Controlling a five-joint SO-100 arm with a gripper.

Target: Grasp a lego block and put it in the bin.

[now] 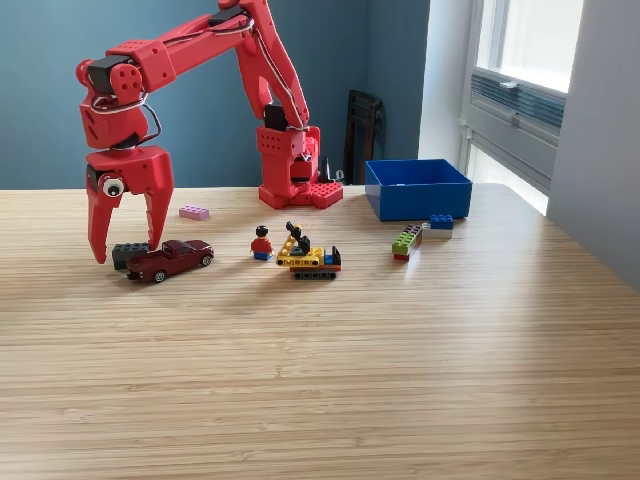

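At the exterior view's left, near the worktop's back edge, I have the tool [125, 250] spread open and lowered around a dark grey lego block [127, 254], with a dark red toy car [170, 260] just beside it, so I judge I am at the grasp step. Further right sit a minifigure [262, 243], a yellow lego vehicle [308, 257] and loose bricks [408, 241]. The bin [417, 188] is far right at the back edge; next I must close without catching the car, then lift and carry across.
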